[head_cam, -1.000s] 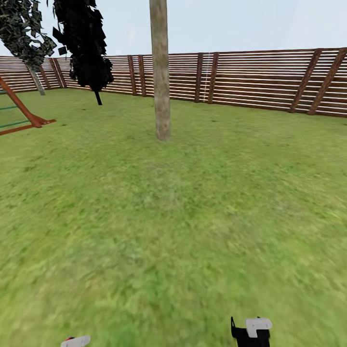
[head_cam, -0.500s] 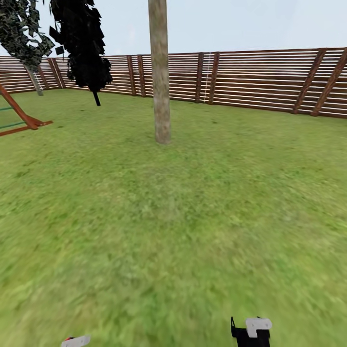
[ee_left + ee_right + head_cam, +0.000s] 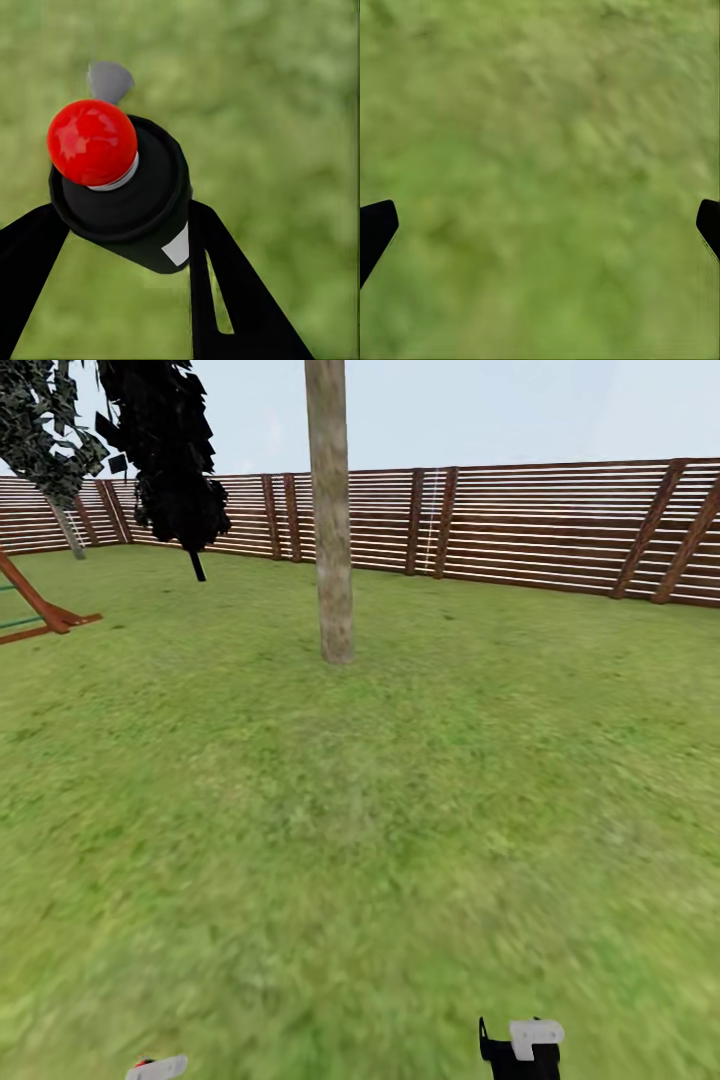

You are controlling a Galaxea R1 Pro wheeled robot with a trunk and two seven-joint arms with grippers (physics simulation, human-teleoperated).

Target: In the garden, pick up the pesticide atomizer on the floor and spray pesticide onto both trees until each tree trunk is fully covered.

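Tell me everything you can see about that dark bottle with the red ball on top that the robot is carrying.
The pesticide atomizer is a small, dark, nearly black bottle, plastic by its look, seen from above in the left wrist view. A glossy red ball caps it on a grey collar, a grey nozzle piece sticks out behind, and a small white label marks its side. It sits clamped between the two black fingers of the left gripper, held above blurred green grass, touching nothing else.

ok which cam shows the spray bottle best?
Left wrist view: the spray bottle sits large between the left claw fingers, red cap and white label clear. Head view catches just a sliver of it at the bottom edge.
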